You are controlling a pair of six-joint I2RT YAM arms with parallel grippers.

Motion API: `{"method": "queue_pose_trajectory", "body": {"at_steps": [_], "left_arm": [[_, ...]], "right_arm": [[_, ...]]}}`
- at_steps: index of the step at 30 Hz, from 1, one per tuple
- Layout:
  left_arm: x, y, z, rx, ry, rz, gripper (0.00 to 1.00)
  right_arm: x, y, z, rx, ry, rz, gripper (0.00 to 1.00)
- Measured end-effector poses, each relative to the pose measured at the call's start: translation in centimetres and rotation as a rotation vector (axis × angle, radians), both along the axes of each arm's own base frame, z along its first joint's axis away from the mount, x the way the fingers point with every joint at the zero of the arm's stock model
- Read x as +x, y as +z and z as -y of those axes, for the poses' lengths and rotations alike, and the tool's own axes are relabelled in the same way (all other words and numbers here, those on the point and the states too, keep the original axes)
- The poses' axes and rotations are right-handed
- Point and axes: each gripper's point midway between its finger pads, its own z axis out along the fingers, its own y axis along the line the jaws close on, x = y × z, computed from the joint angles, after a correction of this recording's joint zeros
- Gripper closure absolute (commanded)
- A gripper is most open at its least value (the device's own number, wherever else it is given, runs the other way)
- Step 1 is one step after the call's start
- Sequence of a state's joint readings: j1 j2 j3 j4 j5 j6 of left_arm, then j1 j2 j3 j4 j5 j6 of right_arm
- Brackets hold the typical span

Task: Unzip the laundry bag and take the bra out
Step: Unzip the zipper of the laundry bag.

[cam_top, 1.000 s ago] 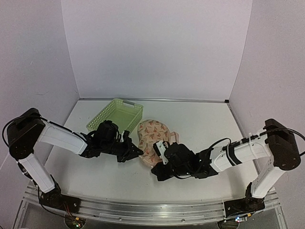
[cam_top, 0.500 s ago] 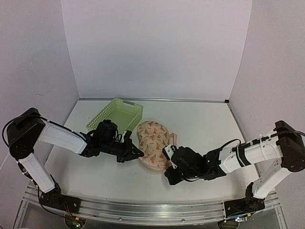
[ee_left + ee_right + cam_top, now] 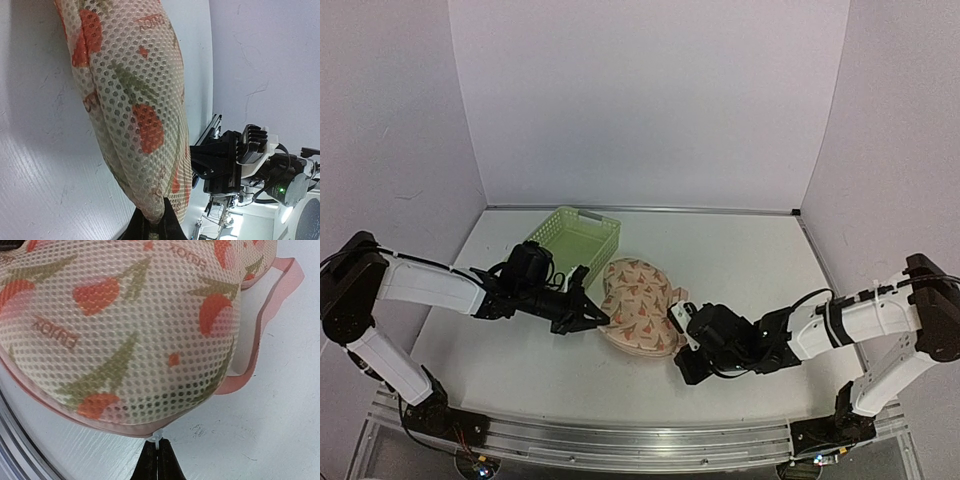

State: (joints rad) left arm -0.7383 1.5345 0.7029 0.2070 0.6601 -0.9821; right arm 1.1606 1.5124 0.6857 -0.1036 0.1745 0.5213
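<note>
Honeycomb-mesh laundry bag (image 3: pixel 125 325), domed oval

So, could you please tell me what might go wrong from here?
1. The right gripper pinches only a tiny white tab at the seam of the bag; it could slip free under a pull.
2. The left gripper holds just a bit of mesh at the opposite edge, so tension may drag the bag rather than open it.

One word, printed over and over
The cream mesh laundry bag with orange leaf print (image 3: pixel 125 330) carries small reddish lettering (image 3: pixel 55 332), upside down from here, seemingly "ENJOY".
</note>
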Motion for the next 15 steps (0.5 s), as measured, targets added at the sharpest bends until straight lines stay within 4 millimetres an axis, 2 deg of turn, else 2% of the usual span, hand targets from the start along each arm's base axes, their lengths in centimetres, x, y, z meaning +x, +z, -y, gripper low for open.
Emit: {"method": "queue_pose_trajectory", "body": {"at_steps": [5,10,15], "left_arm": [[-0.5,-0.6,-0.9,0.063,-0.041,0.005,1.00],[0.4,0.1,-1.4,0.083,-0.050,0.021,1.00],[1.1,0.5,-0.9,0.088,-0.065,0.032,1.00]], "right_arm": [[-0.2,-0.2,0.3,0.013,0.002,0.004,1.00],[-0.4,1.1,0.4,0.079,-0.003,0.022,1.00],[-1.6,2.0,0.1,0.116,-0.004,0.031,1.00]]}}
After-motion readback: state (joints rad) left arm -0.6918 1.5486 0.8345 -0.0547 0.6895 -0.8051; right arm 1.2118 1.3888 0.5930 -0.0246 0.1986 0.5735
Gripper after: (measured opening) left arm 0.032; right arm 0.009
